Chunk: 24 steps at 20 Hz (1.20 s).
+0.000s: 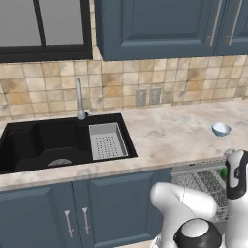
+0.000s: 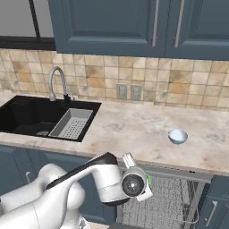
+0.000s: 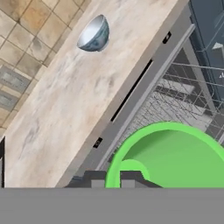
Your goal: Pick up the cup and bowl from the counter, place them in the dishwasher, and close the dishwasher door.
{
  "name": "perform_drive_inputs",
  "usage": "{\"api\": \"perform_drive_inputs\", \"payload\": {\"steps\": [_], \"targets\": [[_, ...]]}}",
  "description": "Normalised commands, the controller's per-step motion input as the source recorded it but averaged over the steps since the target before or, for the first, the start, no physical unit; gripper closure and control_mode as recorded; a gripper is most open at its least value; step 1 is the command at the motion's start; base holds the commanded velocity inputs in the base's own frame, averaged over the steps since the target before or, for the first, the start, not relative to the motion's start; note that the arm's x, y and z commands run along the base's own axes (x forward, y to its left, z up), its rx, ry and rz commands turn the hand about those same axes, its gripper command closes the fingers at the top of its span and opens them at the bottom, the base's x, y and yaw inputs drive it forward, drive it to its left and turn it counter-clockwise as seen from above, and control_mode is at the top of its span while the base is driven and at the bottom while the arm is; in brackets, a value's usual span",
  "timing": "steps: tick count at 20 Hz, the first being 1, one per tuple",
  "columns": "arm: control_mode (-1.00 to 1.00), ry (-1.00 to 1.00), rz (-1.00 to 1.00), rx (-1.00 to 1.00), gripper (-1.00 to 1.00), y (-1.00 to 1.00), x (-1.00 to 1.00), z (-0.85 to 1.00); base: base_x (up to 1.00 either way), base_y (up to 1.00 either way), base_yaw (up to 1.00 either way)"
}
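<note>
The counter [image 1: 164,133] is a long run of beige marbled stone under a tan tiled backsplash, with dark blue wall cabinets [image 1: 155,26] above it and dark blue base cabinets [image 1: 77,213] below. One black double sink [image 1: 48,140] is set into it; a single grey tap [image 1: 80,99] stands at the sink's back edge and one pale perforated tray [image 1: 107,140] lies in the sink's right-hand basin. Two grey wall sockets [image 1: 147,96] sit side by side on the tiles, behind the counter to the right of the sink. One bowl [image 1: 221,129] rests upright on the counter, well to the right of the sink. Below the counter's front edge, to the right of the sink, the dishwasher [image 2: 172,197] stands open with its wire racks showing. One green cup [image 3: 173,157] is pinched at its rim between the nearly closed fingers of the gripper [image 3: 113,180], held over the racks just in front of the counter edge.
</note>
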Motion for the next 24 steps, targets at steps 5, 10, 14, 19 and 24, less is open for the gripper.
{"api": "perform_drive_inputs", "payload": {"steps": [5,10,14,19,24], "targets": [[-1.00,0.00,-0.01,0.08,1.00,-0.01,0.00,-0.38,0.00,0.00,0.00],[-1.00,0.00,0.00,0.12,1.00,-0.13,0.00,-0.36,0.00,0.00,0.00],[-1.00,0.00,0.00,0.08,1.00,-0.28,0.00,-0.34,0.00,0.00,0.00],[-1.00,0.00,0.00,0.06,1.00,-0.30,0.00,-0.36,0.00,0.00,0.00],[-1.00,0.00,0.00,0.06,1.00,-0.30,0.00,-0.38,0.00,0.00,0.00]]}}
